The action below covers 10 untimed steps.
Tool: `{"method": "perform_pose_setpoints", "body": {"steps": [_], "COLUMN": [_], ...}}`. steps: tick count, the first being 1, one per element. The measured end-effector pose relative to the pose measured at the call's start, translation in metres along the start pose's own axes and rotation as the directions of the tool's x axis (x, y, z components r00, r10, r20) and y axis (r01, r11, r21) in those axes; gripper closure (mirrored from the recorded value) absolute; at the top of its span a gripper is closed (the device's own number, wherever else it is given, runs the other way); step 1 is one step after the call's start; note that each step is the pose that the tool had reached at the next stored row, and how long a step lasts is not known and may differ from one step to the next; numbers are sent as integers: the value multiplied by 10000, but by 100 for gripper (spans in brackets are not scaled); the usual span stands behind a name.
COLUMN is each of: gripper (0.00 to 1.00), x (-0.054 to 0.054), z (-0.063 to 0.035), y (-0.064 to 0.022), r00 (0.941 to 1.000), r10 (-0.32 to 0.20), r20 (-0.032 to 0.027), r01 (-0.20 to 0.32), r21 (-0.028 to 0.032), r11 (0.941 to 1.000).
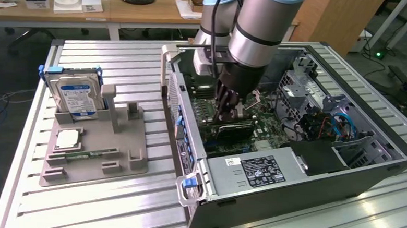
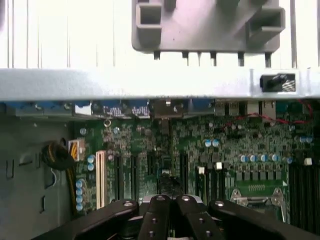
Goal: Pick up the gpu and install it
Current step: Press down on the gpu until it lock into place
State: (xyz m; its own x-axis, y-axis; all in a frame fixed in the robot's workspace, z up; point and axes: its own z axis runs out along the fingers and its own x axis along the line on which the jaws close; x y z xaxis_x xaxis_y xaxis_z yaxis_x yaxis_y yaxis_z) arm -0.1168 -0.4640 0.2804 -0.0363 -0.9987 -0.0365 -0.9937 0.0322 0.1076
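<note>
The gpu (image 1: pixel 233 130), a black-faced card, stands inside the open computer case (image 1: pixel 367 175) on the green motherboard (image 1: pixel 214 114), just behind the power supply. My gripper (image 1: pixel 223 116) reaches down into the case with its tips at the card's upper edge. In the wrist view the gripper (image 2: pixel 170 201) is shut, its black fingers (image 2: pixel 154 220) pressed together with nothing visible between them. The motherboard's slots (image 2: pixel 125 177) lie beyond them. Whether the tips touch the card I cannot tell.
On the exterior view's left, a grey holder (image 1: pixel 93 155) carries a hard drive (image 1: pixel 77 98) with a blue-white label, a memory stick (image 1: pixel 90 153) and a square chip (image 1: pixel 68 138). The labelled power supply (image 1: pixel 256 171) and cables (image 1: pixel 328 126) crowd the case.
</note>
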Motion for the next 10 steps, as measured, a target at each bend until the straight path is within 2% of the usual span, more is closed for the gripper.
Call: {"method": "perform_pose_setpoints", "body": {"steps": [1,5,8,10], "gripper": [89,89,89,89], "x": [-1,-2,-3,-5], "z": [-1,-12,-29,-45], "y": [-7,-46,-69,-91], "r00": [10000,10000,10000,10000], "r10": [6,30,50,58], "r20": [-4,-26,-44,-55], "r01": [-7,-32,-55,-66], "r21": [-175,-808,-1286,-1580], "r11": [9998,9967,9917,9874]}}
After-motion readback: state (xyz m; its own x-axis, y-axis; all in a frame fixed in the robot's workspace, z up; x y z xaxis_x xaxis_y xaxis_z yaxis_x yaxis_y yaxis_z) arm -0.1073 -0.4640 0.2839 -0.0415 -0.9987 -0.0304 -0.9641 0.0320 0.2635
